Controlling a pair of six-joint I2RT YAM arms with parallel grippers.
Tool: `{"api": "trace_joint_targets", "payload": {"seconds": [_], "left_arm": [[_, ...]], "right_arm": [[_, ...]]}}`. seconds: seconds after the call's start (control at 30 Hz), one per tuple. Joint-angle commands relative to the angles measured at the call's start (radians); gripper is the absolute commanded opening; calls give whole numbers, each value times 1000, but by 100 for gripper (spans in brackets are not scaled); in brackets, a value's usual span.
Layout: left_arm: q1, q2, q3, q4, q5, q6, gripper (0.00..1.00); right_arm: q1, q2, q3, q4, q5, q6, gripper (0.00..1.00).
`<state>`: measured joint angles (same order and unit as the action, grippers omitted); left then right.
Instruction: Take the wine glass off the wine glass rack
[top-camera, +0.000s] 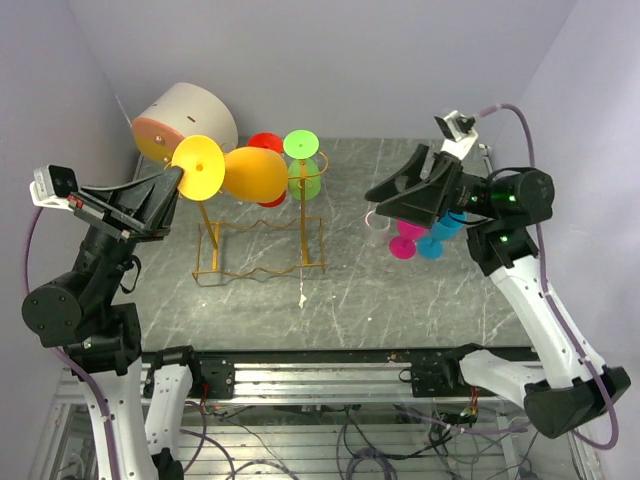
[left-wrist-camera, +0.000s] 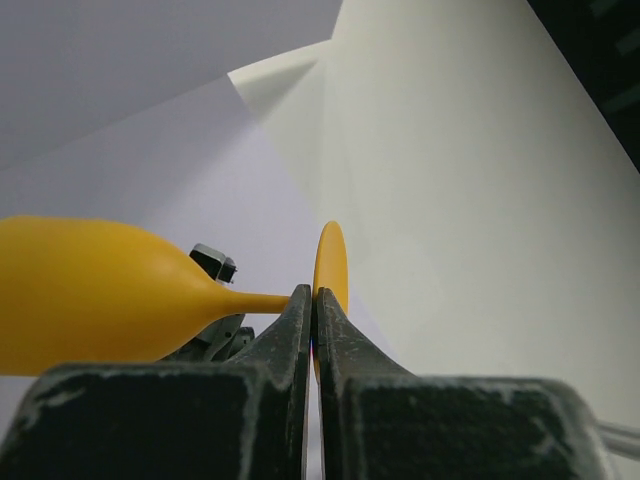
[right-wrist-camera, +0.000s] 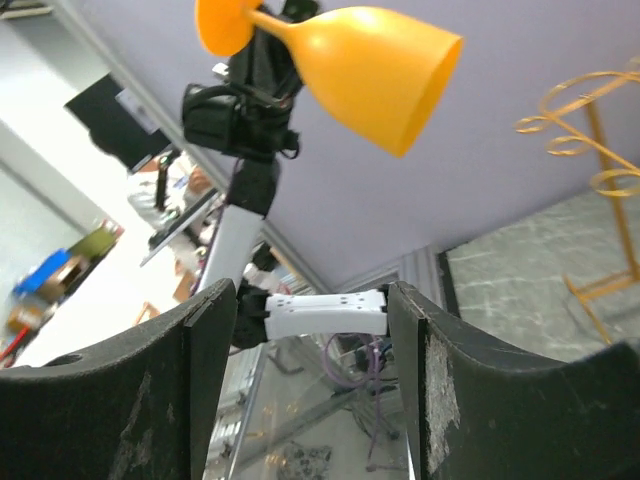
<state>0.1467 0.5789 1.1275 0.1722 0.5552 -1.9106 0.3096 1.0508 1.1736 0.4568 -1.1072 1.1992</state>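
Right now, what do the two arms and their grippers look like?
Both arms have bulky black joints and white links: left arm, right arm. Each carries a small white wrist camera and a looping lilac cable. The left gripper and right gripper have black wedge-shaped fingers with whitish scuffs. Green lights glow on the right arm.

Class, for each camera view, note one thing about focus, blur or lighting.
Top external: evenly lit, sharp across the wine glass rack. Left wrist: the wine glass is crisp, the wall behind washed pale. Right wrist: that glass looks more orange; the room at lower left is blurred and overbright.
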Motion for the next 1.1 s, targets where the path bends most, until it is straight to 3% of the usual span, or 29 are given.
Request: {"api": "trace_joint_targets", "payload": {"seconds": [0.0,0.13,0.4,0.63,0.93,1.07], "left_arm": [[-3,3,39,124,35,-52,8],[-4,-12,25,145,32,-78,8],[-3,-39,10,128,33,-86,7],[-3,-67,-1,79,35,-69,7],[-3,-86,-30,75,34,-73,7],[-4,-92,-35,64,35,-65,7]], "right_arm": [[120,62,60,135,37,6,62],[177,136,66,278,69,52,62],[321,244,136,289,116,-50,59],[370,333,173,402,148,-29,58],[428,441,267,385,152,-45,56],[436,447,254,481,152,6,54]]}}
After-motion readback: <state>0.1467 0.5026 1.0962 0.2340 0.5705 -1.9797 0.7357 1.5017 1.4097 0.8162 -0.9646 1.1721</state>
